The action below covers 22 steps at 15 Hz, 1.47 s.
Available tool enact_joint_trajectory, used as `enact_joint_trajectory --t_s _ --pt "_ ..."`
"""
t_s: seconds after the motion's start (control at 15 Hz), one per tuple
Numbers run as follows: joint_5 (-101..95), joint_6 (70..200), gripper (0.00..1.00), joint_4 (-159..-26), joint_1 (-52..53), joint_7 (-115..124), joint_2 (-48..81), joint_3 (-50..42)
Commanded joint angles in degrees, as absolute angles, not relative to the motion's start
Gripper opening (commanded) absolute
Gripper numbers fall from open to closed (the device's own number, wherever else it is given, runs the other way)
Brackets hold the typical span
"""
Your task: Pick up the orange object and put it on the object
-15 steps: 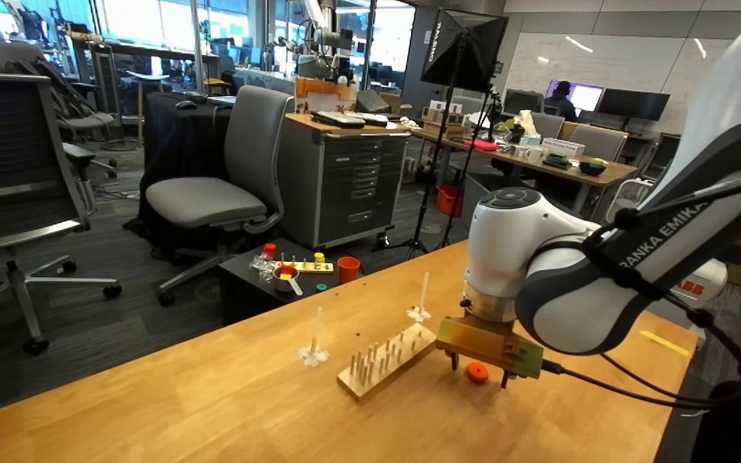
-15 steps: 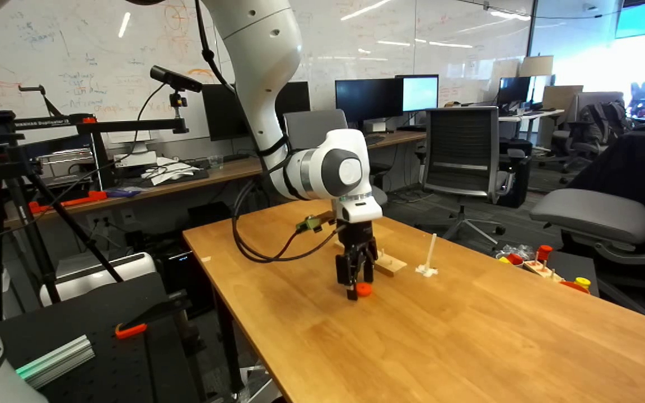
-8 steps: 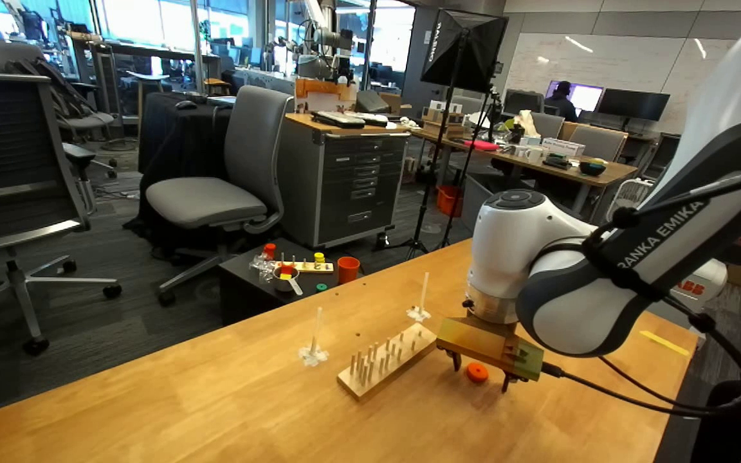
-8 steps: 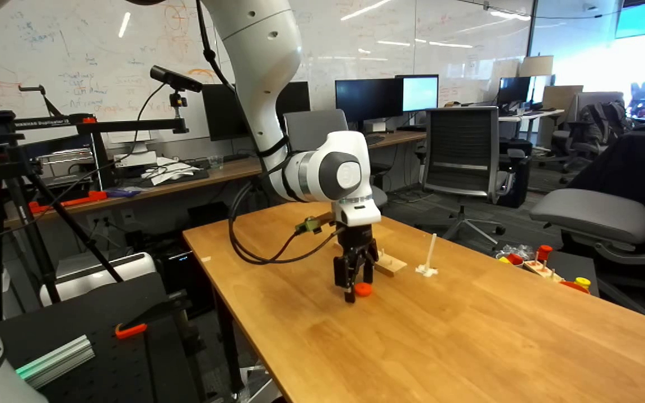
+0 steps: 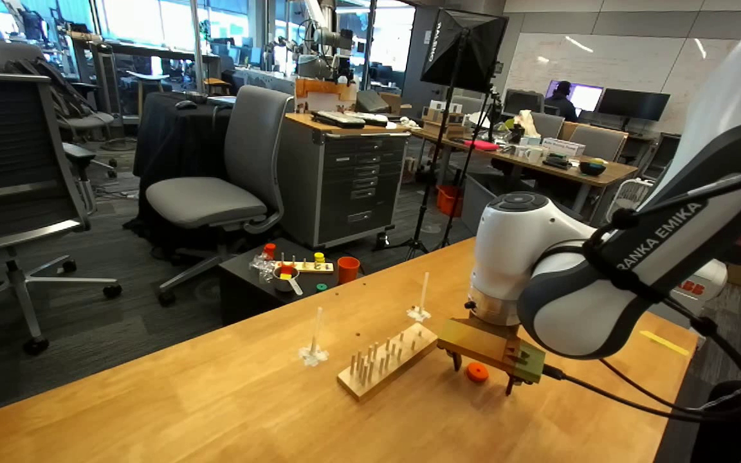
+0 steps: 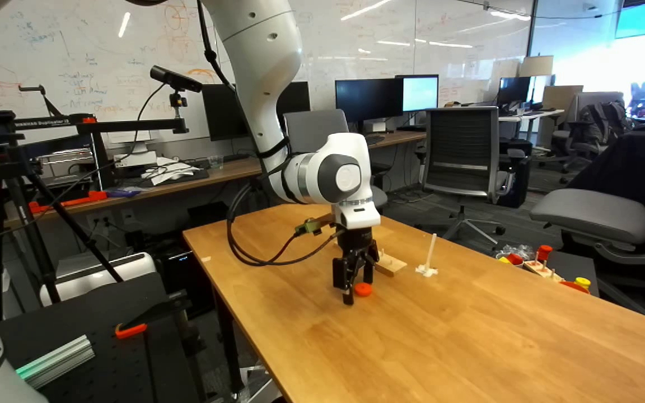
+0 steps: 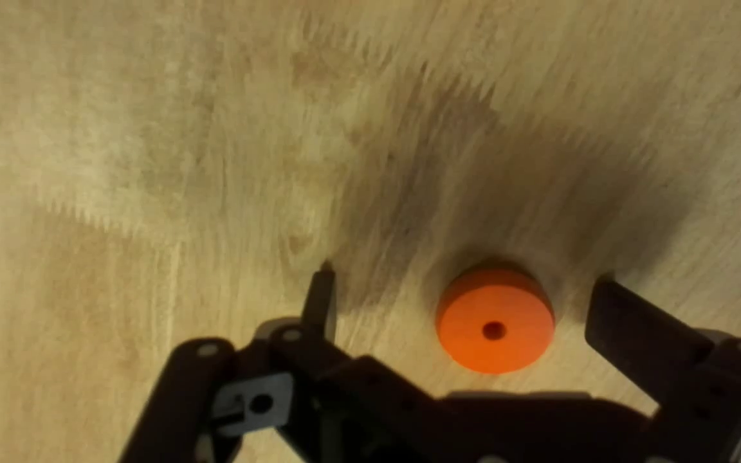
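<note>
The orange object is a thick disc with a small centre hole, lying flat on the wooden table. It shows in both exterior views [image 5: 477,372] [image 6: 363,289] and in the wrist view [image 7: 495,352]. My gripper [image 5: 483,379] points down over it, with one finger on each side. In the wrist view the gripper [image 7: 466,273] is wide open. The disc sits between the fingers, closer to the right finger [image 7: 640,334], and a gap shows on each side. A wooden peg board [image 5: 386,363] with several short pegs lies beside the gripper; in an exterior view the gripper partly hides it [image 6: 389,264].
Thin upright sticks stand on taped bases behind the peg board: a left stick [image 5: 316,331] and a right stick [image 5: 423,296]. A low black side table [image 5: 248,270] holds an orange cup [image 5: 348,270] and small coloured pieces. A cable [image 5: 608,392] hangs from the gripper.
My gripper has moved a little to the right in one exterior view, a little to the left in the other. The orange disc has stayed in place.
</note>
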State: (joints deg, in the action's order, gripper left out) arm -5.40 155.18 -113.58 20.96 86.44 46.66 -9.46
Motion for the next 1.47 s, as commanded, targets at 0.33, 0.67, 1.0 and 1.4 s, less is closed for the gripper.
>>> enact_joint_trajectory --t_s 0.33,0.67,1.0,1.4 --pt "-4.84 157.12 1.00 -115.17 21.73 86.52 44.86 -10.57" --pt "-4.92 157.14 1.00 -115.08 21.63 86.42 44.23 -10.74" --pt "-4.73 157.33 0.74 -114.96 21.34 86.00 44.40 -10.46" --pt "-4.38 157.65 0.30 -115.03 21.09 85.86 44.03 -10.08"
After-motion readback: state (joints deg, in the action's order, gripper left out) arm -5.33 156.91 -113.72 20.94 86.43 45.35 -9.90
